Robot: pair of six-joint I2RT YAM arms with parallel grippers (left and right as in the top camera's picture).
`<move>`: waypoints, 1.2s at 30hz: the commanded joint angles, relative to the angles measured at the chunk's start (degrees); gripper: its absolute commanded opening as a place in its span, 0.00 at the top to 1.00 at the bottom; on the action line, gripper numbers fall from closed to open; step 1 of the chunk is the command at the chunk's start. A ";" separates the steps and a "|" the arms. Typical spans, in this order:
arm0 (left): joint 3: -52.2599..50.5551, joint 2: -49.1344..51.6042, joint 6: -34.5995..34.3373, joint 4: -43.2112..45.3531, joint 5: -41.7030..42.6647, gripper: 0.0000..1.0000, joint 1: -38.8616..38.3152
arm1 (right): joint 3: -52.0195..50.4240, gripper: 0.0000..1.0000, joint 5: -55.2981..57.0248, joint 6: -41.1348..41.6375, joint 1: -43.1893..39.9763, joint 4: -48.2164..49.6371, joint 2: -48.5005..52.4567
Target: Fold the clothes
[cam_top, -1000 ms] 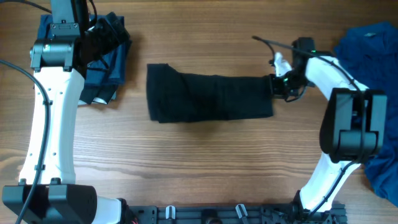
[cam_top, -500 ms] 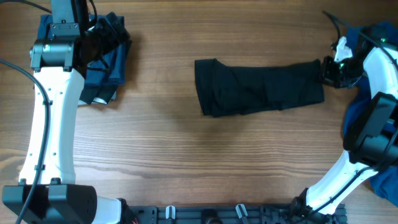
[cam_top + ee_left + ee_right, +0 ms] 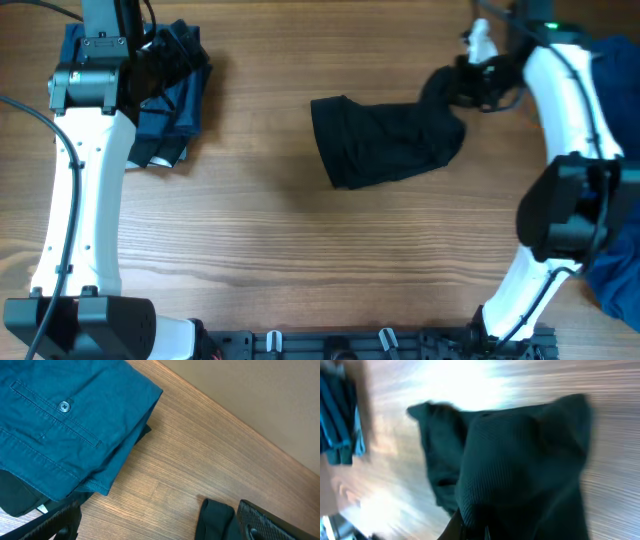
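A black garment (image 3: 385,140) lies half-folded at the middle of the table. Its right end is raised and curled back to the left, with my right gripper (image 3: 462,85) shut on it. In the right wrist view the black garment (image 3: 520,460) fills the middle of the frame and the gripper's fingertips show at the bottom. My left gripper (image 3: 160,530) hangs open over the folded stack of blue and black clothes (image 3: 165,100) at the far left. One finger (image 3: 55,520) is over the stack and the other finger (image 3: 270,522) is beside a black fold (image 3: 215,520). The blue top piece (image 3: 65,425) shows a button.
A heap of unfolded blue garments (image 3: 610,60) lies at the right edge of the table and runs down to the lower right (image 3: 615,285). The left arm's white link (image 3: 75,190) stands along the left side. Bare wood (image 3: 300,260) lies in front.
My right gripper dragged the black garment to the right, then lifted its right end and swung it back left and toward the far side, doubling the cloth. The left arm has not moved.
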 commanded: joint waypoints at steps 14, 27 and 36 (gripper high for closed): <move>-0.15 0.33 0.07 0.13 0.46 0.00 0.15 | 0.42 0.96 9.75 4.92 22.97 6.97 -1.46; -0.15 0.33 0.09 0.13 0.46 0.00 0.15 | 0.33 0.96 10.12 4.07 30.84 10.64 3.69; -0.15 0.33 0.09 0.13 0.46 0.00 0.15 | 0.33 0.94 12.37 0.04 34.93 5.90 4.22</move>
